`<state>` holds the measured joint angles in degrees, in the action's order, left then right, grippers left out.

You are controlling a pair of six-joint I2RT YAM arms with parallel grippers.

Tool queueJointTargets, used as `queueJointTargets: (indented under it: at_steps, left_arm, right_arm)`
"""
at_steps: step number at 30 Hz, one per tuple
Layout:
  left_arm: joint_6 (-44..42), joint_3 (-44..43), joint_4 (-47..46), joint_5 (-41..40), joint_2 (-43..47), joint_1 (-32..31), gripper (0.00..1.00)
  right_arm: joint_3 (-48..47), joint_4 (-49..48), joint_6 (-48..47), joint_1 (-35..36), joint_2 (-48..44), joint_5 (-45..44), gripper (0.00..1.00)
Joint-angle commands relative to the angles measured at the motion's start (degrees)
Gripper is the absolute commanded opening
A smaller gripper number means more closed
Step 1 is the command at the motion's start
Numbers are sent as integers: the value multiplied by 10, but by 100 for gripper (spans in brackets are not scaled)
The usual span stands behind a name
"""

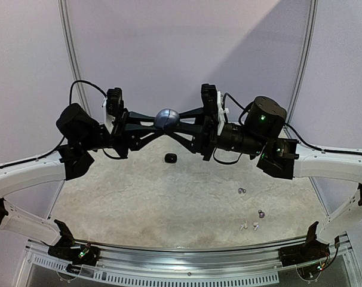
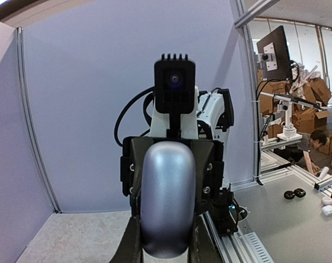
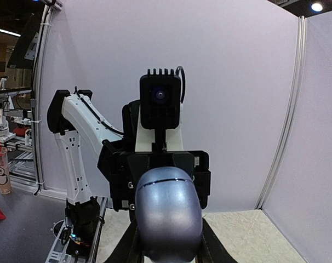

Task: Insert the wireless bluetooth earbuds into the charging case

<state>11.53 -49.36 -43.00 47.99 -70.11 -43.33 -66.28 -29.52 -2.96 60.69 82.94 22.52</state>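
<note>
A closed, rounded blue-grey charging case [image 1: 168, 118] hangs in mid-air over the far middle of the table, held from both sides. My left gripper [image 1: 159, 120] is shut on its left end and my right gripper [image 1: 177, 120] on its right end. The case is in the middle of the left wrist view [image 2: 167, 200] and the right wrist view [image 3: 167, 216], where its lid seam shows. On the table lie a small black blob, seemingly a black charging case, two dark purplish earbuds [image 1: 241, 191] [image 1: 260, 213] and the white stemmed pair [image 1: 248, 226].
The speckled beige tabletop [image 1: 139, 203] is walled by pale panels at the back and sides. An aluminium rail [image 1: 187, 257] with both arm bases runs along the near edge. The loose earbuds lie at the right front.
</note>
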Motion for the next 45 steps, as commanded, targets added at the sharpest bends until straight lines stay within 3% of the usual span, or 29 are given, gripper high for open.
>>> queueJointTargets:
  at_steps: [1, 2, 3, 5, 8, 12, 17, 23, 31, 37, 38, 40, 41, 42, 45]
  left_arm:
    - [1, -5, 9, -10, 3, -8, 0]
    - [-3, -4, 17, -12, 4, -7, 0]
    - [-10, -4, 31, -15, 7, -6, 0]
    - [-41, -4, 77, -23, 14, -3, 0]
    - [-128, -10, 184, -50, 26, -1, 0]
    - [-274, -26, 304, -78, 35, -1, 0]
    - [-348, -39, 358, -95, 34, -2, 0]
    - [-355, -39, 360, -87, 30, -2, 0]
    - [-360, -35, 362, -87, 33, -2, 0]
    - [-351, -33, 355, -81, 32, 0, 0]
    - [-342, -32, 349, -80, 33, 1, 5]
    - [-311, -24, 327, -80, 35, 4, 69]
    - [-295, -22, 319, -75, 36, 6, 94]
    - [-280, -20, 313, -69, 36, 8, 98]
    - [-220, -9, 266, -47, 36, 11, 99]
  right_arm:
    - [-9, 26, -2, -2, 2, -30, 19]
    - [-9, 49, -2, -2, -3, -42, 35]
    - [-8, 72, -4, -2, -12, -48, 46]
    - [-11, 127, -15, -2, -30, -63, 60]
    - [-35, 236, -38, -2, -65, -83, 73]
    - [-91, 403, -67, 0, -75, -104, 76]
    - [-172, 547, -119, 2, -18, -109, 70]
    - [-219, 570, -158, 7, 35, -105, 63]
    - [-207, 520, -161, 11, 45, -122, 24]
    - [-183, 496, -154, 11, 22, -116, 2]
    - [-180, 493, -151, 12, 18, -116, 0]
    - [-161, 469, -135, 11, 9, -116, 0]
    - [-147, 448, -126, 10, -3, -116, 0]
    - [-131, 418, -118, 6, -11, -109, 0]
    - [-85, 337, -79, -7, -51, -75, 0]
